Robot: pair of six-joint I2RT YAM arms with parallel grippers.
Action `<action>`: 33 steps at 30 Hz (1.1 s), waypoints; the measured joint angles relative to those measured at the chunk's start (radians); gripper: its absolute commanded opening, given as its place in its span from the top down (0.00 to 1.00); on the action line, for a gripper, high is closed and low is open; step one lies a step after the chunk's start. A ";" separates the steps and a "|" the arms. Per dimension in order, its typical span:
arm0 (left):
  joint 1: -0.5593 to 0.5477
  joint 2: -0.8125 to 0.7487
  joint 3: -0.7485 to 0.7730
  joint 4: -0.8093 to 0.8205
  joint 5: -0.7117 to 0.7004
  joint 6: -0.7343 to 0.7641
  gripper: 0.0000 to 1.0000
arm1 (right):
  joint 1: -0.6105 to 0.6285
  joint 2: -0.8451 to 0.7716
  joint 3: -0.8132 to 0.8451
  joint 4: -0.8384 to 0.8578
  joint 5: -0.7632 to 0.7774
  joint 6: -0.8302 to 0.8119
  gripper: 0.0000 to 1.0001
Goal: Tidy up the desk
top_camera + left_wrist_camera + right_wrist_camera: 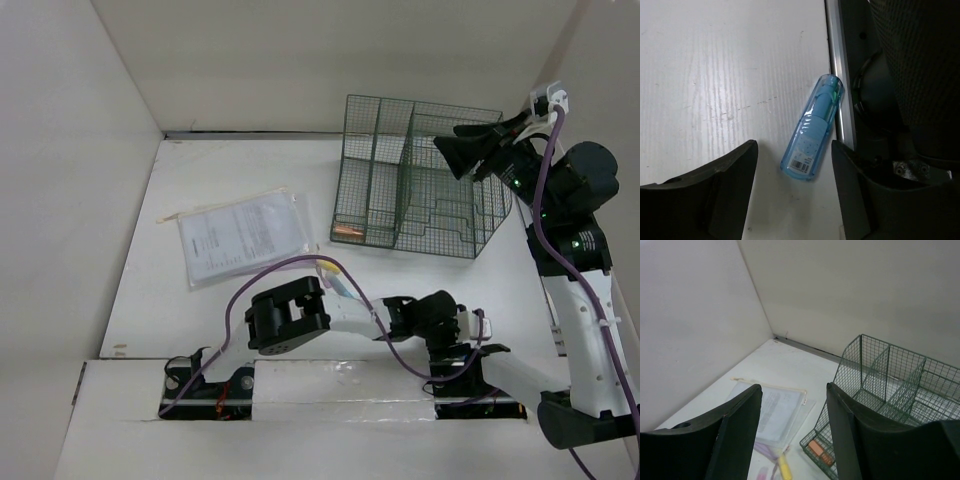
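Note:
The desk [235, 175] is a white tabletop walled by white panels. My left gripper [470, 335] reaches right along the near edge and is open. In the left wrist view it [792, 152] hovers just above a clear blue tube with a barcode [813, 129], which lies on the desk [715, 75] between the fingers, untouched. My right gripper [462, 150] is open and empty, held high over the green wire-mesh organizer [420, 180]. In the right wrist view it [794, 405] frames the desk [785, 360] below.
A clear document pouch with papers [242, 237] lies left of the organizer. An orange eraser [348, 233] sits in the organizer's front-left compartment. A yellow highlighter [785, 467] and a pink one [762, 474] lie near the pouch. A metal rail [837, 75] and the right arm's base border the blue tube.

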 measured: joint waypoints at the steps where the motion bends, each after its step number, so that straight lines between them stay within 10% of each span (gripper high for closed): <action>1: -0.001 0.002 0.000 0.000 0.002 0.002 0.49 | 0.000 0.000 -0.002 0.001 0.000 0.000 0.40; 3: -0.002 0.005 0.000 0.001 0.001 0.009 0.71 | -0.005 -0.001 -0.006 0.004 0.000 0.002 0.41; 10: -0.011 0.020 0.000 0.041 -0.061 0.022 1.00 | -0.006 -0.017 -0.024 0.008 0.002 0.009 0.41; 33: 0.218 -0.584 -0.573 0.155 -0.274 -0.219 1.00 | -0.006 -0.160 -0.264 0.161 0.128 0.116 0.41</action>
